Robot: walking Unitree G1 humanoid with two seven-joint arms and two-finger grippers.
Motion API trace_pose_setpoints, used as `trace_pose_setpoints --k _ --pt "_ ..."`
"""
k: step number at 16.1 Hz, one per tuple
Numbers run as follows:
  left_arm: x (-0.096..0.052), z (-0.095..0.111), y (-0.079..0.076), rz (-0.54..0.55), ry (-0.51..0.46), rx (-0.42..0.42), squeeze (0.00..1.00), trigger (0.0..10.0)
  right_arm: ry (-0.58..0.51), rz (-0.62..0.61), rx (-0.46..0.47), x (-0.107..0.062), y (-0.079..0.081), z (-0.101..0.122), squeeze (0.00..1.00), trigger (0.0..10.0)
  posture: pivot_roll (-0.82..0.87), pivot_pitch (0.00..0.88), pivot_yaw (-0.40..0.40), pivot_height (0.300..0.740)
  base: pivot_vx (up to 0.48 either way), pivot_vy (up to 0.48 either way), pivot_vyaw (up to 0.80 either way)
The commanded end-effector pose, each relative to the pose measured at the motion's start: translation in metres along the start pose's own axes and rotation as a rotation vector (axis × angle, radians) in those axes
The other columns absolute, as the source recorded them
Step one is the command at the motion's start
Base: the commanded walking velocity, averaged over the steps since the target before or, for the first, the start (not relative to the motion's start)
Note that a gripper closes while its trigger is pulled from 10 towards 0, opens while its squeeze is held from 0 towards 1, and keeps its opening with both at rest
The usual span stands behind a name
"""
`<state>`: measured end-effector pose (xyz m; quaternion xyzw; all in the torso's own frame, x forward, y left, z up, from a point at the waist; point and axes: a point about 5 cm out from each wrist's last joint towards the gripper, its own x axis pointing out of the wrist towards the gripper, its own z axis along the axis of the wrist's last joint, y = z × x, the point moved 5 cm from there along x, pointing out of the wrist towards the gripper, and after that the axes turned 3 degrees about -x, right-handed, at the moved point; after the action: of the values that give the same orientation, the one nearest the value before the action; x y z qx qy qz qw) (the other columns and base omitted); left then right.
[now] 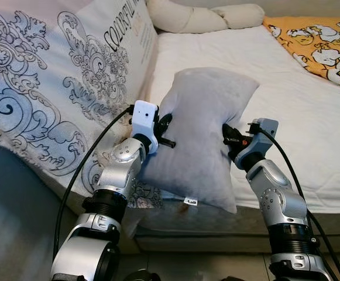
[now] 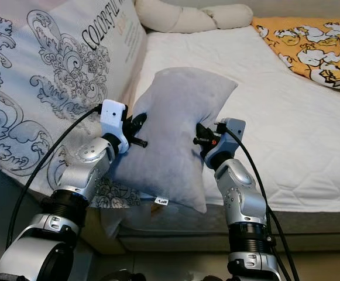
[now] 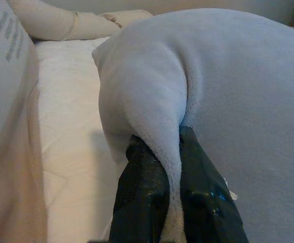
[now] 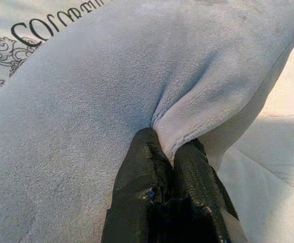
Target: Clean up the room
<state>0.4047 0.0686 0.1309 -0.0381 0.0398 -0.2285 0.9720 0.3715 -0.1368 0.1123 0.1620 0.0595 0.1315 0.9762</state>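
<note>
Over the near edge of the bed (image 1: 310, 117), the left gripper (image 3: 170, 172) and right gripper (image 4: 169, 152) each pinched the grey pillow (image 1: 202, 129) tight.

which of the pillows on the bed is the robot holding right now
The grey pillow, pinched by the left gripper and right gripper. The cream pillows lie untouched at the far end of the bed.

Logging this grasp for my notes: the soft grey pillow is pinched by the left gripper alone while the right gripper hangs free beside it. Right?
Not quite. Both hold it: the right gripper is also shut on a fold of the soft grey pillow, as the right wrist view shows. The left gripper pinches its other side, as you said.
</note>
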Motion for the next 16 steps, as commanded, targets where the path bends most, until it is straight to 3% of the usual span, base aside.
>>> trace_pose_setpoints --k 1,3,6,16 --pt "0.0046 0.0156 -0.0006 -0.001 -0.044 0.019 0.00 10.0 -0.024 0.022 -0.003 0.0030 0.0065 0.0078 0.00 10.0 -0.10 0.000 0.095 0.740 0.281 0.000 0.00" --pt "0.0040 0.0159 0.0010 0.005 -0.046 0.022 0.00 10.0 -0.016 0.027 -0.034 0.0032 0.0075 0.0068 0.00 10.0 -0.10 0.000 0.093 0.740 0.292 0.000 0.00" --pt "0.0041 0.0164 0.0023 0.012 -0.046 0.021 0.00 10.0 -0.005 0.031 -0.056 0.0036 0.0089 0.0044 0.00 10.0 -0.10 0.000 0.095 0.740 0.324 0.000 0.67" --pt "0.0042 0.0144 0.0043 0.019 -0.037 0.020 0.00 10.0 0.010 0.024 -0.055 0.0031 0.0063 0.0010 0.00 10.0 -0.10 0.000 0.093 0.740 0.337 0.000 0.00"
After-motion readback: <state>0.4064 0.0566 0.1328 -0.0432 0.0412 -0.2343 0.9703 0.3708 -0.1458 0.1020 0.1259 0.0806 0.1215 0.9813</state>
